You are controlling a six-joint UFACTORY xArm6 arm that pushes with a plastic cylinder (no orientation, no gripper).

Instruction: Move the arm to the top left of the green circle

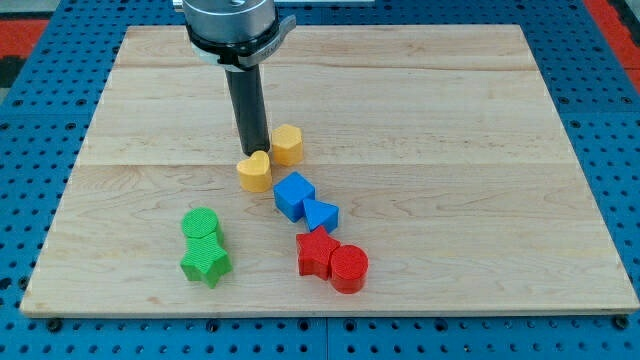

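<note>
While round-topped, ridged green circle (202, 223) touches green star (206, 261); contact seemingly flush.

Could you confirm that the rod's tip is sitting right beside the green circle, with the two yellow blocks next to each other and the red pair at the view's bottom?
Not quite: in the camera view my tip sits by the yellow heart and yellow hexagon, well above and right of the green circle. The rest holds: the red star and red cylinder lie at the bottom.

Arm (232, 25) cut off at top, prob.
</note>
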